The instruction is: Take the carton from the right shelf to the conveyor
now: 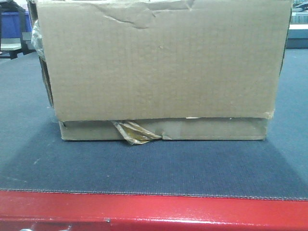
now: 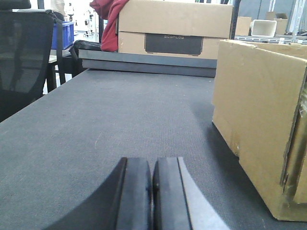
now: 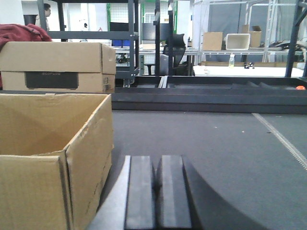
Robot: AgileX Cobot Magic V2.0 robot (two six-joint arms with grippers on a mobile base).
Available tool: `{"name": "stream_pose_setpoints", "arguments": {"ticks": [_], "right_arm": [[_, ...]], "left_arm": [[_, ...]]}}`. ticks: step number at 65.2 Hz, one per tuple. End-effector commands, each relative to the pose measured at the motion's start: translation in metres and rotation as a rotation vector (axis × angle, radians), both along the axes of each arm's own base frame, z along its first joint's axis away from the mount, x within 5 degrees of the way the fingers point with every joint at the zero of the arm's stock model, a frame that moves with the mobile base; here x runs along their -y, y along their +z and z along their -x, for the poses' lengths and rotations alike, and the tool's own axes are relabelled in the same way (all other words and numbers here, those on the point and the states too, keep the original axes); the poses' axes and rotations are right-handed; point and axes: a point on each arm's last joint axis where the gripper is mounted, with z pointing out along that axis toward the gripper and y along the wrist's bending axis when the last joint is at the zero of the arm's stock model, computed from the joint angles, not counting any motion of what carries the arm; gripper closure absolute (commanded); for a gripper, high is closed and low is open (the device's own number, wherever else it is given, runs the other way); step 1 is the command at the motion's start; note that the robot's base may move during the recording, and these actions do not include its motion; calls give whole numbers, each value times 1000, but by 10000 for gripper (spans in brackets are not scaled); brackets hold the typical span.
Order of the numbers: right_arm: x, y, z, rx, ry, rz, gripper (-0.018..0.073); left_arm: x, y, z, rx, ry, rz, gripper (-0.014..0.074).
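Both sets of jaws are clenched on nothing, pads pressed flat together with only a hairline seam between them. Starting at the left: the left gripper [image 2: 152, 191] hangs low over the conveyor [image 2: 120, 134], and in its wrist view the carton [image 2: 259, 124] sits at about two o'clock, near but apart, its short end wall facing the camera. Nothing bridges jaws and cardboard.

In the front view the carton [image 1: 163, 67] fills the middle of the frame, resting flat on the dark belt well inside the red rim [image 1: 154, 209]. A wad of yellowish tape [image 1: 134, 132] curls from its lower flap at six o'clock on its face, and a crease runs across its top edge near twelve.

On the right, the right gripper [image 3: 156, 191] is likewise low above the belt, with the carton [image 3: 53, 153] at about ten o'clock, open top showing, its side wall just beside the jaw line without touching.

My reading: the box stands squarely on the belt between two empty, closed grippers, so the placing looks done and the arms sit clear on either side. A second boxed carton [image 3: 57, 67] lies beyond the belt at eleven o'clock. Steel shelving is visible in the background.
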Motion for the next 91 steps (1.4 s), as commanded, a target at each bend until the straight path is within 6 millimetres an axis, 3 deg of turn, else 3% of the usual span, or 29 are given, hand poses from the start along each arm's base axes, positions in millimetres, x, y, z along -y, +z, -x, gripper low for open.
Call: {"name": "stream_pose_setpoints", "arguments": {"ticks": [1,7,29,32,91], "right_arm": [[1,-4,-3,23,-56,23,628],[3,-16,-12,35,-115,22,628],[8,-102,-43,16,-142,0,628],[8,-97,-42,74,-146,1,628],[8,-100,-42,41,-144,0,628]], "left_arm": [[0,3,1,30,5,4,582],[0,3,1,30,5,4,582],[0,3,1,30,5,4,582],[0,3,1,30,5,4,582],[0,3,1,30,5,4,582]]}}
